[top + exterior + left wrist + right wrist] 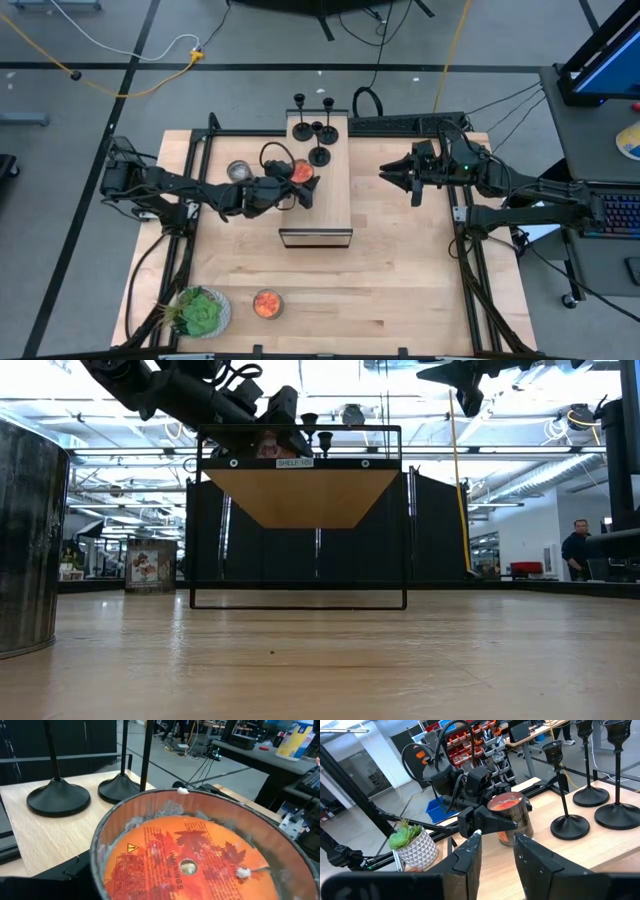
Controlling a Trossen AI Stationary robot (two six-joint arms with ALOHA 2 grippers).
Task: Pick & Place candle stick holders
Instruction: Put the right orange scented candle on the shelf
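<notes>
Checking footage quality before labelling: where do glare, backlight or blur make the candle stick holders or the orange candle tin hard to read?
Low view: bright ceiling lights backlight the shelf, so the candle stick holders are small silhouettes. Left wrist view: the orange candle tin fills the frame, its near rim soft. Right wrist view: the holders are crisp, the right gripper slightly blurred. High view: even light.

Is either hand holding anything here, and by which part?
The right hand holds nothing. The left hand sits around the orange candle jar at its side wall on the shelf; whether it actually grips cannot be told.
</notes>
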